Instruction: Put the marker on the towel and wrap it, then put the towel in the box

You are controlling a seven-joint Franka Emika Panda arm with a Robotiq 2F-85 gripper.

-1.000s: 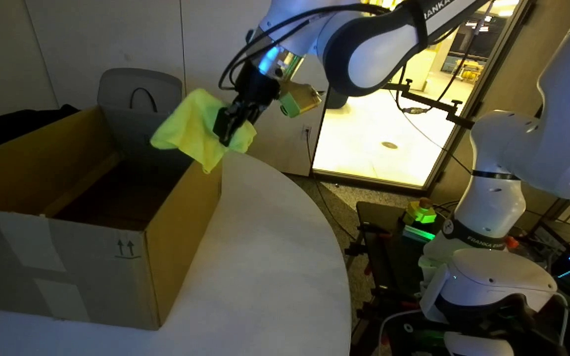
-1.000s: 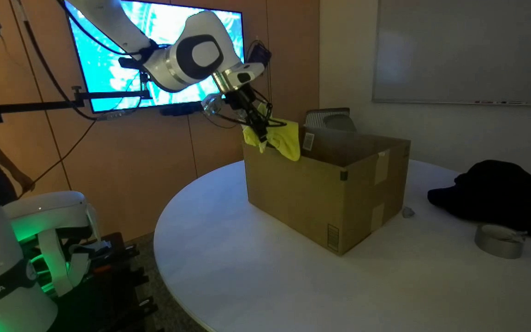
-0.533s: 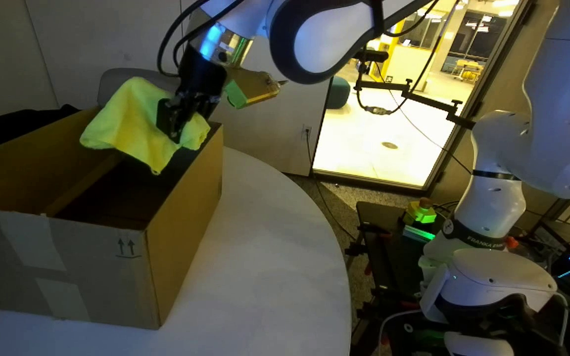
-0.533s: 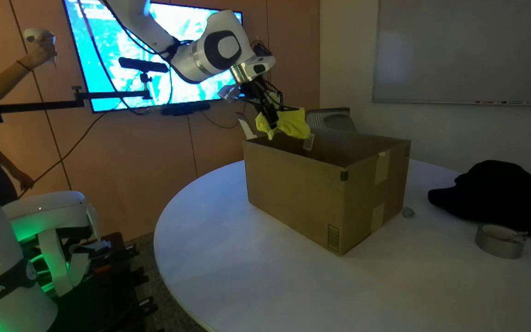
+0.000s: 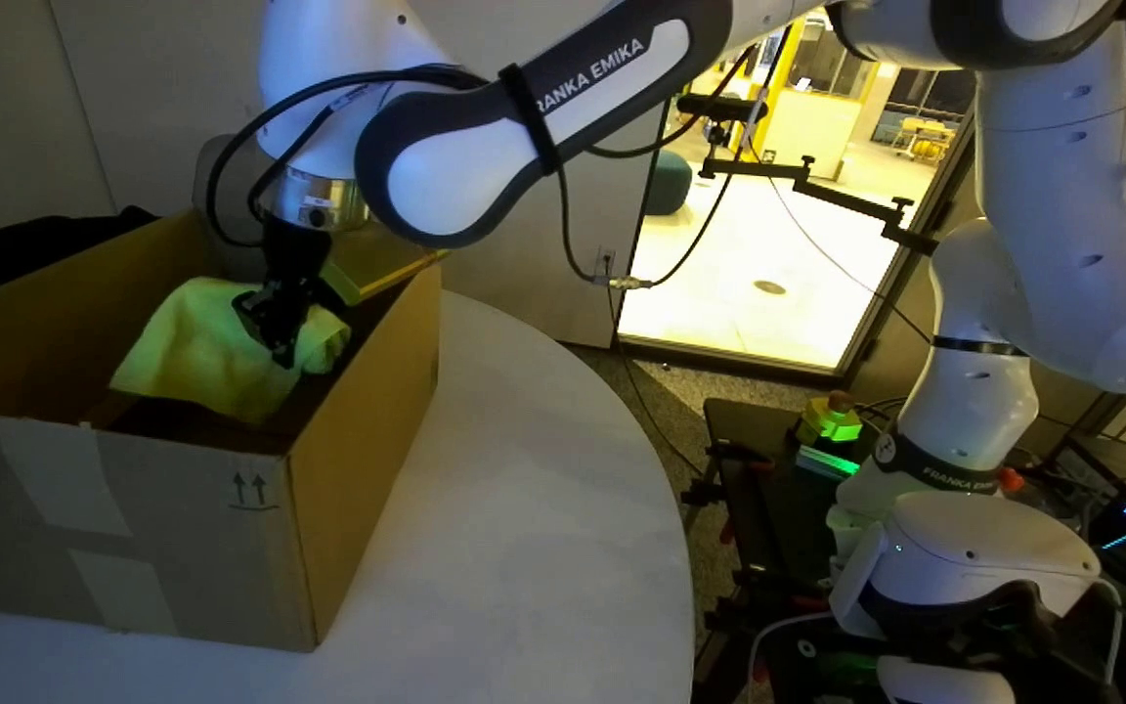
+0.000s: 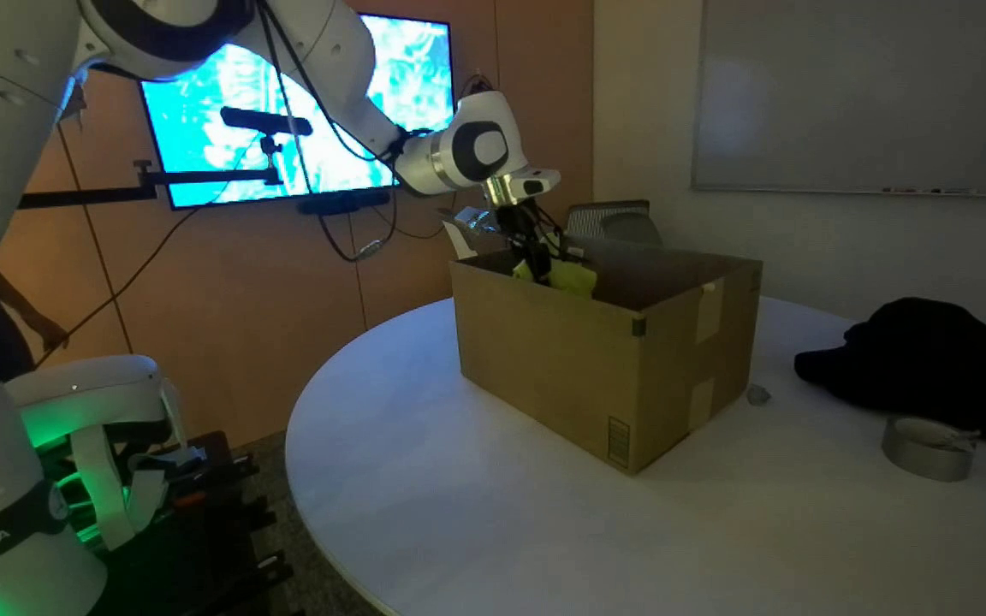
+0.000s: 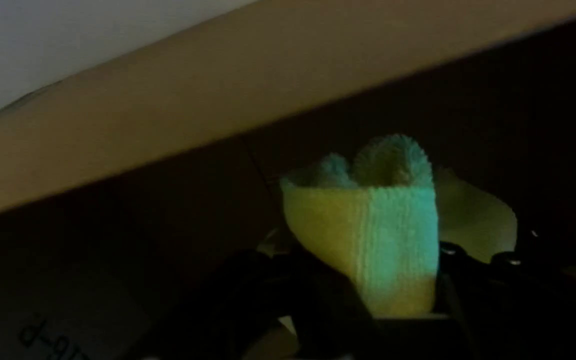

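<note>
The yellow towel (image 5: 201, 352) is bunched in my gripper (image 5: 275, 337) and hangs down inside the open cardboard box (image 5: 123, 528). In an exterior view only the top of the towel (image 6: 574, 279) shows above the near wall of the box (image 6: 544, 359), with my gripper (image 6: 537, 269) at that rim. In the wrist view my fingers (image 7: 375, 260) are dark and stand on both sides of a fold of the towel (image 7: 368, 225); a box wall (image 7: 208, 95) runs across above it. The marker does not show; whether it is inside the towel cannot be seen.
The box stands on a round white table (image 6: 459, 513). A roll of grey tape (image 6: 929, 449) and a black cloth (image 6: 921, 376) lie beside it. A chair (image 6: 613, 221) stands behind. The box walls rise close around my gripper.
My gripper has carried the towel from above the box's near rim to over the opening, then down inside the walls. The box has not moved.
</note>
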